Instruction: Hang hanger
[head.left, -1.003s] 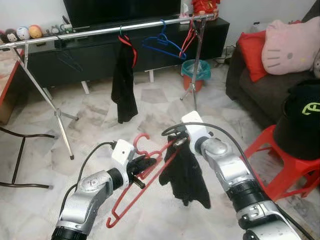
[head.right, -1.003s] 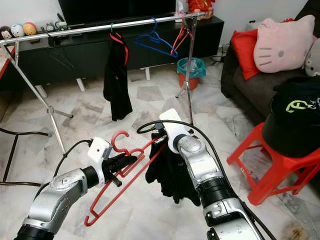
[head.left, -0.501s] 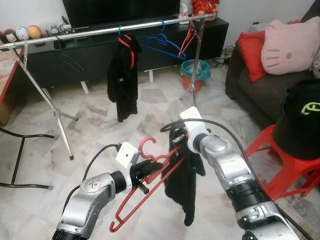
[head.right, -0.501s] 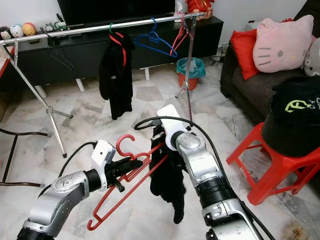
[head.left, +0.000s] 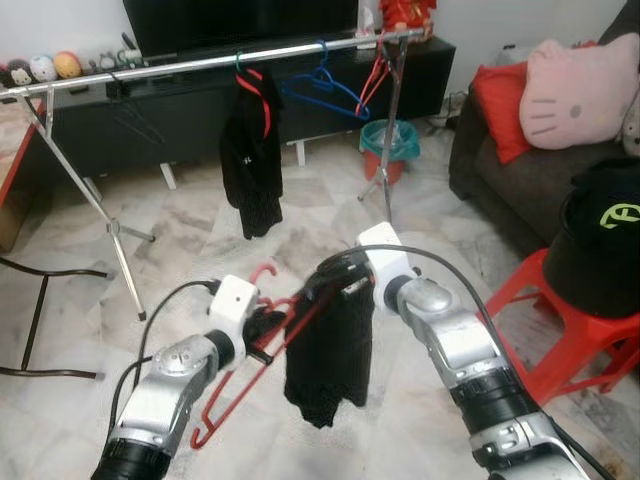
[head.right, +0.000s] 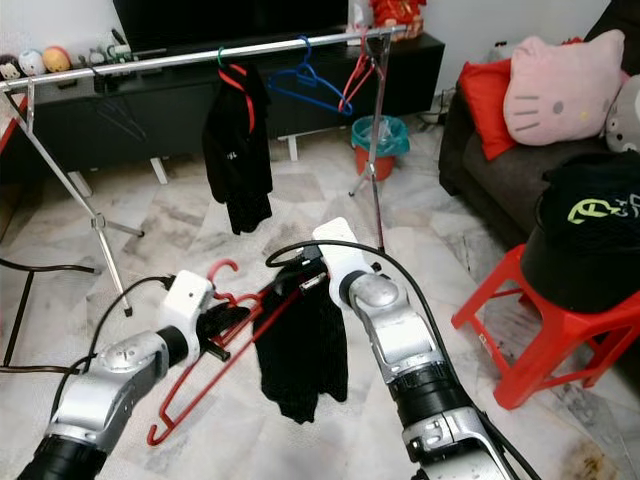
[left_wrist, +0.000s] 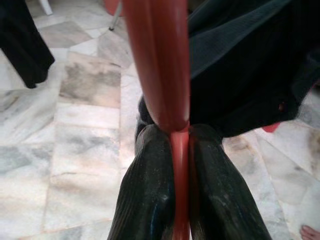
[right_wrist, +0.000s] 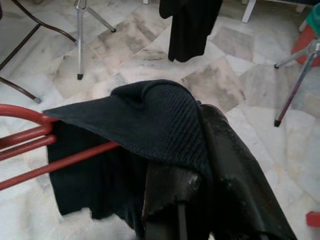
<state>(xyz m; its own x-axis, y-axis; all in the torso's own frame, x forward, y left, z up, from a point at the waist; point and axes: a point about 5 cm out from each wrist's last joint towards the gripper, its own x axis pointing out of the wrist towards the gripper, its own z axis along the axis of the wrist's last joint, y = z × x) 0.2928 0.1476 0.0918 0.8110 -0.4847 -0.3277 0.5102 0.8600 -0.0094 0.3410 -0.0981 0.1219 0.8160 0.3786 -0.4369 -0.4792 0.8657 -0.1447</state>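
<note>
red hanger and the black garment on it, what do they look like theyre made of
Red hanger: probably plastic; its bar looks smooth with a soft sheen where the left tool clamps it. Black garment: a knit fabric, matte, with fine ribbed rows across the fold draped over the right tool.

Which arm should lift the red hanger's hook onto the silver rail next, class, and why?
Left, probably. The left tool is shut on the red hanger near its hook, so it steers the hook toward the rail. The right tool is draped by the black garment.
</note>
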